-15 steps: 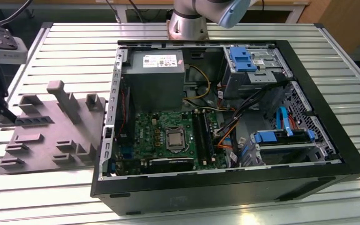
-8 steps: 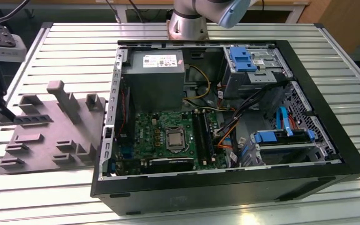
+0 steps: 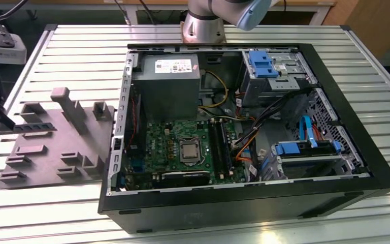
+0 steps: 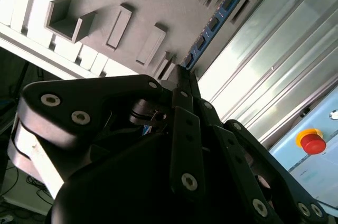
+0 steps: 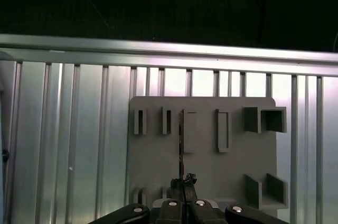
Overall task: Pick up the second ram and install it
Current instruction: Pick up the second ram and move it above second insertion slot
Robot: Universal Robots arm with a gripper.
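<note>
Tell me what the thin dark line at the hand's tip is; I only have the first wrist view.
Observer: That is the second ram, edge-on to you; the second wrist view shows its flat side with a row of chips.
Operator: Does the hand have it?
Observer: In the second wrist view the hand appears closed on one end of the stick.
Operator: Where is the computer?
Observer: In the exterior view the open case lies to the exterior view's right of the grey tray.

Grey tray (image 3: pixel 42 165) — green board (image 3: pixel 164 137), blue second ram (image 4: pixel 214 26) — black case (image 3: pixel 249 208)
</note>
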